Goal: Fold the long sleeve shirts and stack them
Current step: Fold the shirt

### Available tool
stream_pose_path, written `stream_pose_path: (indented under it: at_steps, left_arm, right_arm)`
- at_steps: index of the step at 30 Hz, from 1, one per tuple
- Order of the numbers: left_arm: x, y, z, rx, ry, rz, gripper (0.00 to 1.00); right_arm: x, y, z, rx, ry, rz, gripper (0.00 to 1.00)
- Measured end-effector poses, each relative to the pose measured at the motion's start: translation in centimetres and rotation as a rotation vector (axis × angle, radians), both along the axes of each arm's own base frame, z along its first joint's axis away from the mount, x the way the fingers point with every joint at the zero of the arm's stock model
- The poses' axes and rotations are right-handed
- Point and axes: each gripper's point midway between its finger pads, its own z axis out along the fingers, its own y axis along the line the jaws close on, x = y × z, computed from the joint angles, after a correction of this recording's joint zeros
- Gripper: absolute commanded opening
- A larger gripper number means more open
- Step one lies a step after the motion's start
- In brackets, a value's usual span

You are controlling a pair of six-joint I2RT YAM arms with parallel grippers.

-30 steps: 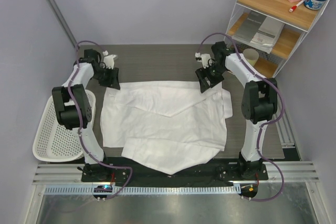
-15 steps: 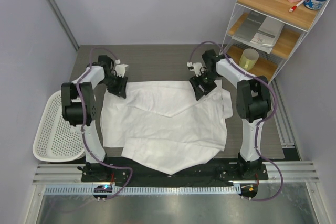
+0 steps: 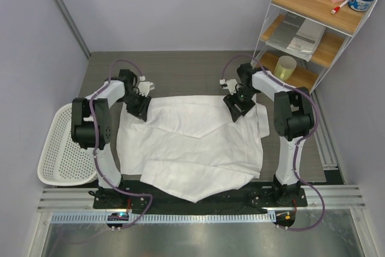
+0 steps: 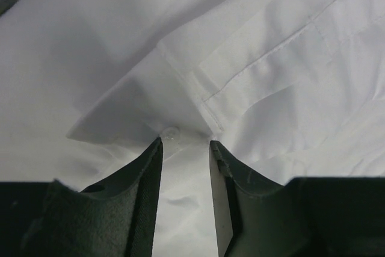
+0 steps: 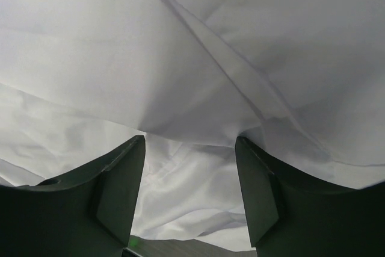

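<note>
Arms now in on shirt (image 3: 192, 148) far edge; left gripper (image 4: 185, 142) narrowing round buttoned corner (not clamped), right gripper (image 5: 189, 139) agape, empty. Fold grab starting, I'd say.

- The left arm (image 3: 103, 92) rises from its base, folds at the elbow and reaches forward, with the wrist tipped down.
- The left pincer (image 3: 139, 109) points downward, its dark fingers (image 4: 141, 176) only narrowly parted.
- The right arm (image 3: 272, 83) mirrors that pose.
- The right pincer (image 3: 236, 110) sits well to the right of the left pincer and level with it. Its fingers (image 5: 120, 179) are spread clearly wider.
</note>
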Motion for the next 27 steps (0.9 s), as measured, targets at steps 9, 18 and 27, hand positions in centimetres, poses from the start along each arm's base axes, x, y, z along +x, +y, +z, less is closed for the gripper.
stream_pose_path:
  at_steps: [9,18,27]
  left_arm:
    - [-1.7,-0.3,4.0,-0.015,-0.069,-0.06,0.45]
    - [-3.5,-0.3,0.6,0.02,0.019,-0.063,0.44]
    - [-1.0,0.2,-0.3,0.009,0.078,0.03,0.42]
  right_arm:
    - [-0.1,-0.5,4.2,0.022,-0.096,-0.004,0.65]
    - [-0.1,-1.6,1.8,-0.044,-0.087,-0.011,0.65]
    - [3.3,-2.4,-0.9,-0.127,-0.108,-0.026,0.64]
